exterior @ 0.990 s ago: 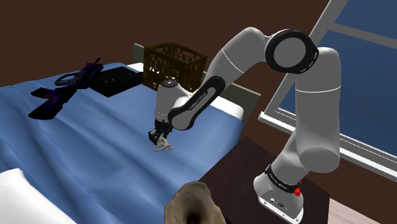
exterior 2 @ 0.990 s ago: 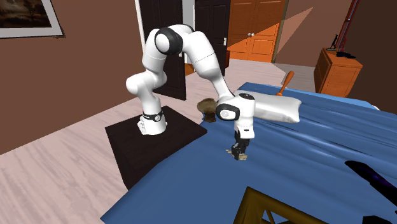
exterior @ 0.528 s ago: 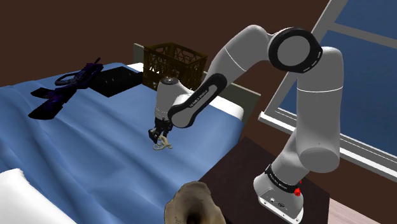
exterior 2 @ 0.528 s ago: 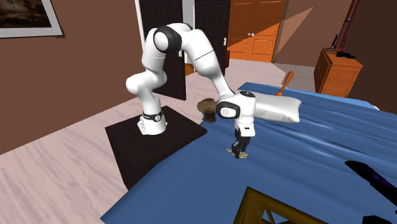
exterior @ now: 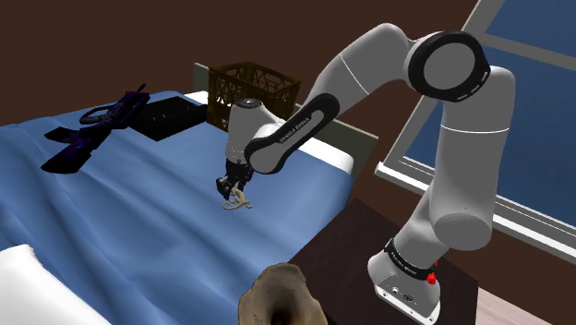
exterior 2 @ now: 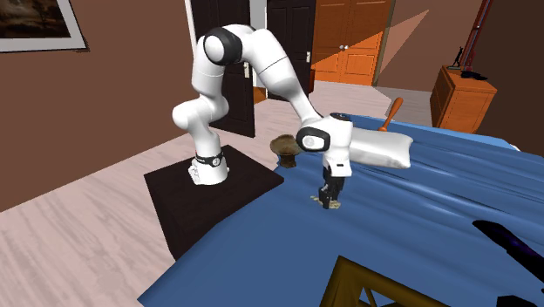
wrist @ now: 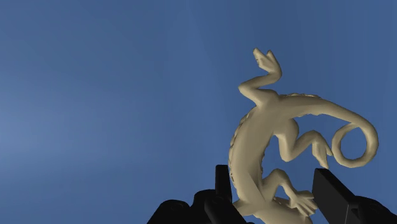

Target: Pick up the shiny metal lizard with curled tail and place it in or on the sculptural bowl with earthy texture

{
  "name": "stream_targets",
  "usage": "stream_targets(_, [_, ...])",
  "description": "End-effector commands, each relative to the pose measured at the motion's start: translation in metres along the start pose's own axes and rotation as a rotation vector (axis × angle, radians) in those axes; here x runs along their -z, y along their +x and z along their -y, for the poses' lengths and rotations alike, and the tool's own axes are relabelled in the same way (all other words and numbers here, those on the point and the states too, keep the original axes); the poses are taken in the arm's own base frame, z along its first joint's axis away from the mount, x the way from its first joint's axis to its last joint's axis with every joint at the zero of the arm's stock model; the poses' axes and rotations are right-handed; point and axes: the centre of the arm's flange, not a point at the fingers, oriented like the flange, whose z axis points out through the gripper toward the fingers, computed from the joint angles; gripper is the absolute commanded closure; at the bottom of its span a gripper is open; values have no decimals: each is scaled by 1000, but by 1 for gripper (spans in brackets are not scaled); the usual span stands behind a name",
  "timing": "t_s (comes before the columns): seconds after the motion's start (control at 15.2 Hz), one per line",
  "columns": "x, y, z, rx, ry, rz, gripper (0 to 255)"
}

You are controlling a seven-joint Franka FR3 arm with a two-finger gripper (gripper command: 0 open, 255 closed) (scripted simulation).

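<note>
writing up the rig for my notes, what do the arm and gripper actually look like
The arm is glossy white with rounded links and dark joints, the largest a black ring. Small light lettering runs along the forearm, and red marks sit by the dark base collar. The gripper is all black with two blocky fingers.

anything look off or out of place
Only the grip: the gripper holds the tan lizard by one end, most of its body and curled tail jutting past the fingers. Nothing looks spilled or broken.
</note>
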Motion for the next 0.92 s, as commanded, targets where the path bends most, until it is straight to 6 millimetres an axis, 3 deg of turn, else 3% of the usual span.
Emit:
stream_targets(0.0, [11, 0, -1, 0, 0, 0, 255])
stream_targets(0.86, [80, 4, -2, 0, 0, 0, 255])
